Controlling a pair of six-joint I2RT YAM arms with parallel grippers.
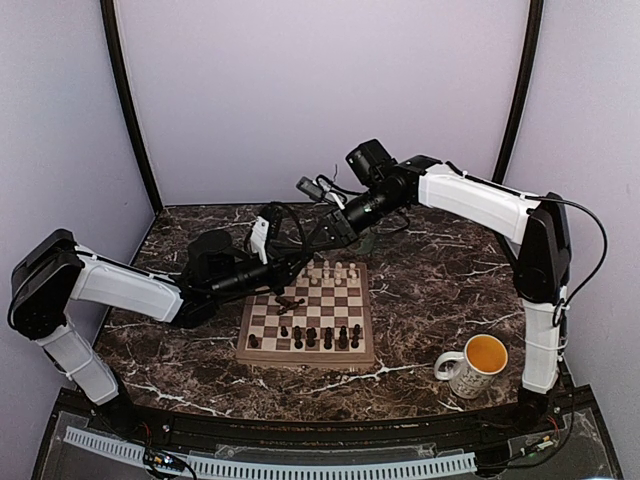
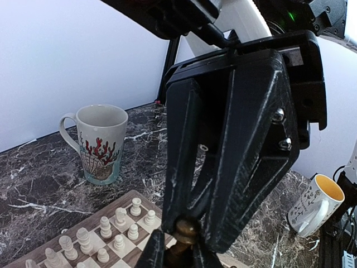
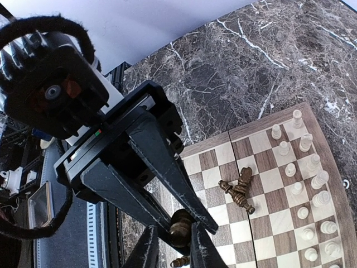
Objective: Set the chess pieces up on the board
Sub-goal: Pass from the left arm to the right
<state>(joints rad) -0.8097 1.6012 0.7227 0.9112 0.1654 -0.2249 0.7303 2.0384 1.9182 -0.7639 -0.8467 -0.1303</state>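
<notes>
The board (image 1: 306, 358) lies mid-table, with cream pieces (image 1: 335, 272) on its far rows and dark pieces (image 1: 320, 337) on its near row. A few dark pieces (image 1: 290, 302) lie toppled at its left; the right wrist view shows them too (image 3: 237, 190). My left gripper (image 1: 298, 258) and right gripper (image 1: 308, 246) meet tip to tip above the board. Both are at one dark piece (image 2: 187, 230), the left (image 2: 178, 254) closed round its body and the right still part open round its head. In the right wrist view the piece (image 3: 181, 226) sits between my right gripper's (image 3: 174, 248) fingers.
A white mug with a yellow inside (image 1: 478, 365) stands right of the board near the front edge and also shows in the left wrist view (image 2: 315, 206). A mug with a red coral pattern (image 2: 100, 142) stands behind the board. Cables hang near the grippers.
</notes>
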